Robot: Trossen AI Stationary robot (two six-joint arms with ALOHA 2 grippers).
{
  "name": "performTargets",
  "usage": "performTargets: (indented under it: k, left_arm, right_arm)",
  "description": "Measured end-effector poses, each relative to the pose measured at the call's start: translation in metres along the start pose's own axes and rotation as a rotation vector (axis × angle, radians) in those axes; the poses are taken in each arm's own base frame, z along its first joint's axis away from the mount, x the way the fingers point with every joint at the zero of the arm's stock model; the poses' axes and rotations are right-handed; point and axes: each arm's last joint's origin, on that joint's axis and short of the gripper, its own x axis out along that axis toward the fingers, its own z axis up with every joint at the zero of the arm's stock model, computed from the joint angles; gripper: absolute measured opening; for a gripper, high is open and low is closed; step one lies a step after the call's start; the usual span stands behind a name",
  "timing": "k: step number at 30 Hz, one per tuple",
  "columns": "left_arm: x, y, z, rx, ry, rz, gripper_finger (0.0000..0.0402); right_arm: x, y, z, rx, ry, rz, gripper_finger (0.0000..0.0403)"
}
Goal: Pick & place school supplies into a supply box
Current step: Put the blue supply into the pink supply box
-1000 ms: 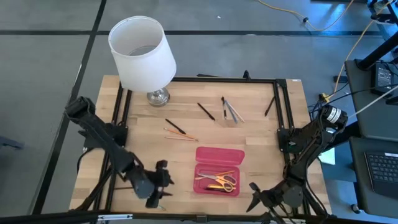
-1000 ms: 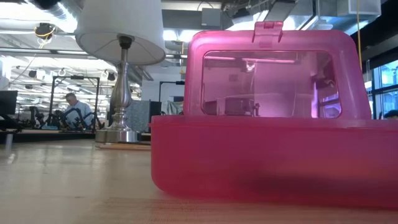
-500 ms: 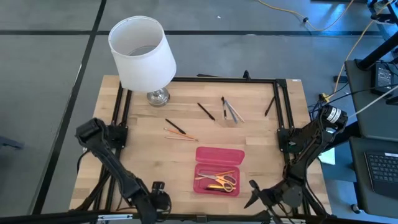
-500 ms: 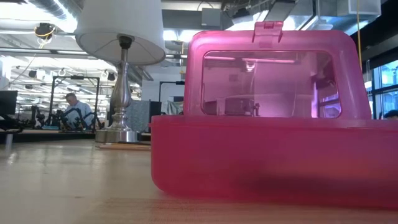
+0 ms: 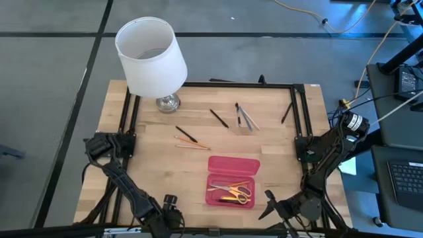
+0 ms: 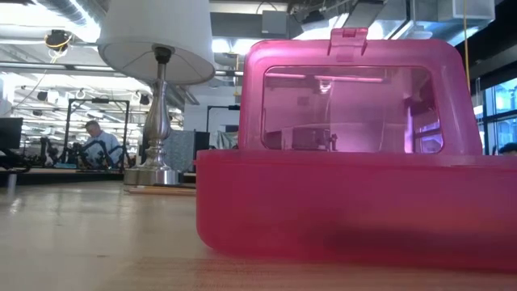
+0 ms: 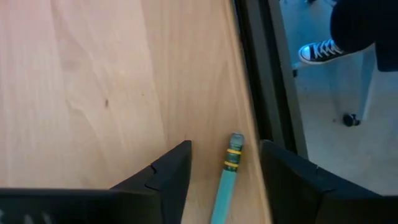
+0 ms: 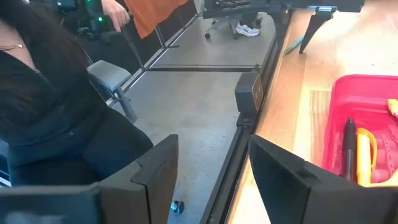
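Note:
The open red-pink supply box (image 5: 232, 181) lies near the table's near edge, its lid standing upright in the low view (image 6: 355, 97). Yellow-handled scissors (image 5: 236, 193) and pens lie inside it. Black pens (image 5: 219, 118), grey pens (image 5: 246, 118) and orange and wood pencils (image 5: 192, 144) lie flat on the table farther back. A teal pencil (image 7: 225, 183) lies flat along the near edge. My left gripper (image 7: 225, 147) is open, one finger on each side of that pencil's eraser end. My right gripper (image 8: 212, 142) waits open at the near edge, right of the box.
A white-shaded lamp (image 5: 151, 56) stands at the far left corner. A black frame (image 5: 301, 119) runs around the table's edges. One more black pen (image 5: 286, 114) lies by the right rail. A person in dark clothes (image 8: 56, 106) sits beyond the near edge.
My left gripper has moved toward the table's near edge and come down over the teal pencil. The box and the other supplies lie as before.

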Motion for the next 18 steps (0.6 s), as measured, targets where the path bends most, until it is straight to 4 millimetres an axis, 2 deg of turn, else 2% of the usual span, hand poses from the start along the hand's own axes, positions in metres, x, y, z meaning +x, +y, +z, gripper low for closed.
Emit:
performTargets:
  k: [10,18]
  left_arm:
    - [0.000,-0.002,-0.010,-0.015,0.026,0.051,0.0088]
    - [0.000,0.001,-0.015,0.023,0.036,0.108,0.0041]
  right_arm:
    - [0.000,0.000,0.000,0.000,0.000,0.000,0.0198]
    - [0.000,0.000,0.000,0.000,0.000,0.000,0.0198]
